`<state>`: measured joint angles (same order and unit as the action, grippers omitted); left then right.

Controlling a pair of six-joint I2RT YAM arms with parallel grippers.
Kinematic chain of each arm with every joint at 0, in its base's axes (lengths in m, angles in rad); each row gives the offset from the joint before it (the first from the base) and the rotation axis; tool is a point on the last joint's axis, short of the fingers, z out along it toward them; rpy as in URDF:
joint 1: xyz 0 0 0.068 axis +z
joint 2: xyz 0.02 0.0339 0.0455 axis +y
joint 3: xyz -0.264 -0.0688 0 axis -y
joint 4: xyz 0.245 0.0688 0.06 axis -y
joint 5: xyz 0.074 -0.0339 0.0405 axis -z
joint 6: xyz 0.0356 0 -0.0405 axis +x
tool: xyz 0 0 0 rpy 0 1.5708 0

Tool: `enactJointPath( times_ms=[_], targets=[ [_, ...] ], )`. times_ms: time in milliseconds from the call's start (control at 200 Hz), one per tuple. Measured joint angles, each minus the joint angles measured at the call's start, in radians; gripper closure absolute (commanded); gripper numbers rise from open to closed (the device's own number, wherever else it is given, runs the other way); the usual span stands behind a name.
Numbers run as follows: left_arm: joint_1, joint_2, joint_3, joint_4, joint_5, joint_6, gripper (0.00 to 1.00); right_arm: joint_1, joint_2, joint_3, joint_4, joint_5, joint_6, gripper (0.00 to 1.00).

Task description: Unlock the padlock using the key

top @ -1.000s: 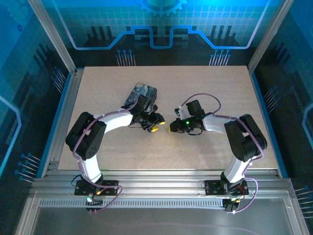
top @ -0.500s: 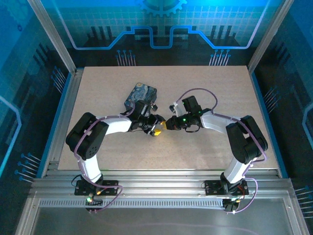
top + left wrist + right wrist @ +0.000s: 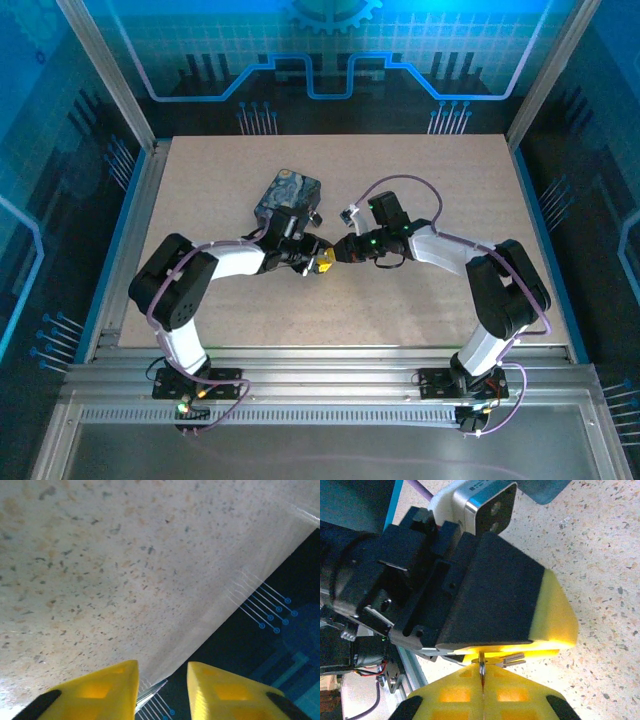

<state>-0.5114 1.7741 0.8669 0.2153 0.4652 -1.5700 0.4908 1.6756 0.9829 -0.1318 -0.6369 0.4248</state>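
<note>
Both grippers meet tip to tip. Right gripper (image 3: 344,251) clenched on a thin sliver, likely the key (image 3: 481,669). Left gripper (image 3: 323,260) grip unclear; key (image 3: 513,658) probably the stub at its pads. Close left gripper on the key, then release right.

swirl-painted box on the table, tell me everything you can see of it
The swirl-painted box is a flat, dark rectangle with rounded corners, its top covered in blue swirls with a few pale yellowish patches. What it is made of cannot be told. It lies flat on the speckled table, turned diagonally, left of the middle and toward the far side. From above, the left arm reaches over its near end; whether they touch cannot be told.
</note>
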Motion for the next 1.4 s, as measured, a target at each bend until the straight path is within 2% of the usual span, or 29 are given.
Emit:
enactJointPath(
  times_ms=[195,375,565,675,820,890,1121,1396],
  targets=[
    [0.004,-0.022,0.000,-0.020,-0.009,0.009,0.86,0.000,0.000,0.000,-0.007,0.000,0.000,0.94],
    [0.011,-0.034,0.000,-0.030,-0.022,0.026,0.88,0.000,0.000,0.000,-0.011,0.000,0.000,0.94],
    [0.013,-0.042,0.000,-0.029,-0.027,0.028,1.00,0.001,0.000,0.000,-0.023,0.000,0.000,0.93],
    [0.015,-0.050,0.000,-0.038,-0.035,0.036,1.00,0.001,0.000,0.000,-0.025,-0.001,0.000,0.91],
    [0.017,-0.074,0.001,-0.096,-0.054,0.088,1.00,-0.006,0.000,-0.003,-0.026,0.000,-0.004,0.79],
    [0.018,-0.091,0.015,-0.158,-0.079,0.136,1.00,-0.016,0.000,-0.007,-0.025,0.000,-0.002,0.70],
    [0.018,-0.145,0.087,-0.309,-0.175,0.294,1.00,-0.035,-0.001,-0.043,0.037,-0.021,0.065,0.51],
    [0.018,-0.148,0.103,-0.338,-0.208,0.366,1.00,0.001,0.000,-0.054,0.255,-0.064,0.251,0.49]
  ],
)
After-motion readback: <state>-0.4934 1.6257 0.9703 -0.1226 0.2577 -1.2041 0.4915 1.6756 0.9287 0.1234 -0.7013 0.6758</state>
